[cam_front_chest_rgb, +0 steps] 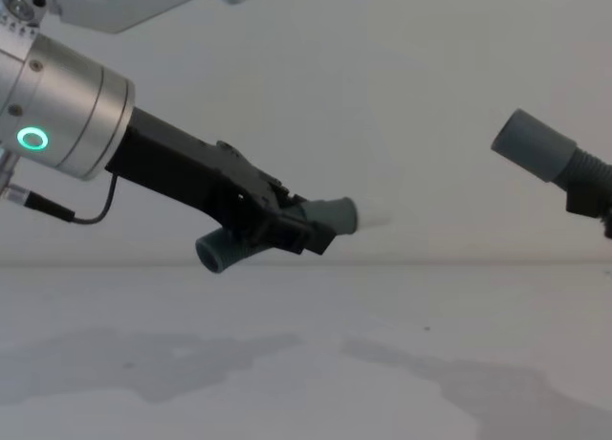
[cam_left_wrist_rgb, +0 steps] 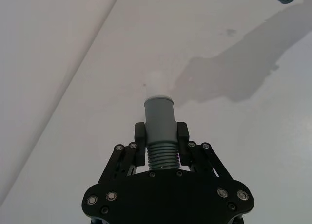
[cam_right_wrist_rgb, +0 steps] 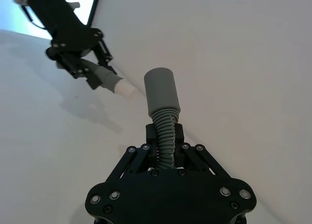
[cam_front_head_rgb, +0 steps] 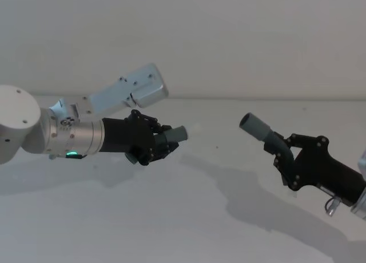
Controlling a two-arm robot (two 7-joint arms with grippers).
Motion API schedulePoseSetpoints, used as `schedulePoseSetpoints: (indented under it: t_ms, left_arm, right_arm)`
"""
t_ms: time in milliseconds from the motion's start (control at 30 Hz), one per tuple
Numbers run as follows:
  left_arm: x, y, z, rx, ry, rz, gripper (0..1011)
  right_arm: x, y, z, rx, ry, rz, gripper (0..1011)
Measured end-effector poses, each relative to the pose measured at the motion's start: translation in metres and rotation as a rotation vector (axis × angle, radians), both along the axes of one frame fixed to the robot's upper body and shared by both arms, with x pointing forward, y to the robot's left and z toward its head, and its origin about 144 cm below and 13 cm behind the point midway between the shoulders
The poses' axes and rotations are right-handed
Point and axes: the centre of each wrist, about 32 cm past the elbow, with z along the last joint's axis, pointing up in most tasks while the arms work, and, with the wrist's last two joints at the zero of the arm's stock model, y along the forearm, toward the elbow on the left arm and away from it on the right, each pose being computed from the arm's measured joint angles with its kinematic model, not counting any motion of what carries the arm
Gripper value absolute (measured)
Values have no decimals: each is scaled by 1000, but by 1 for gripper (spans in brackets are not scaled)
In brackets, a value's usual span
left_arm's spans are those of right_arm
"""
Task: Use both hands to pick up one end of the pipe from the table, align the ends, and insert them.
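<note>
Grey plastic in both claws, both pieces held up off the white surface [cam_front_head_rgb: 171, 226]. Our left claw [cam_front_head_rgb: 163, 139], on the silver wrist [cam_front_head_rgb: 74, 138] with the green ring [cam_front_chest_rgb: 34, 139], is pinching the short bent tube [cam_front_chest_rgb: 320, 220] on its ribs just behind the tube cuff [cam_left_wrist_rgb: 159, 118]; that cuff sticks out past the fingertips [cam_left_wrist_rgb: 140, 134] and points toward the robot's right. Tube's rear end [cam_front_chest_rgb: 216, 253] hangs out under the claw in the chest view. Our right claw [cam_front_head_rgb: 278, 146] is clamped on the corrugated hose [cam_right_wrist_rgb: 165, 124], gripping the ribs right below the hose cuff [cam_front_head_rgb: 255, 126], cuff aimed up and over toward the left claw. We read the two cuffs as roughly facing each other but well apart, clear air between them, no contact. Hose cuff sits higher than the tube cuff in the chest view, slightly higher in the head view. Shadows [cam_front_head_rgb: 246, 200] of both arms lie on the surface underneath
</note>
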Motion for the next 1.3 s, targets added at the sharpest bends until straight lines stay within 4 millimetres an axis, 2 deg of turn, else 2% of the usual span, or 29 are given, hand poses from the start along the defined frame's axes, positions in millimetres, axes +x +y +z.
schedulePoseSetpoints:
  t_ms: [767, 1300]
  left_arm:
    - [2, -1, 9, 26, 18, -133, 355]
    - [6, -2, 7, 29, 66, -196, 355]
  right_arm:
    - [-5, -15, 1, -267, -129, 154, 157]
    - [-7, -7, 1, -389, -208, 81, 157]
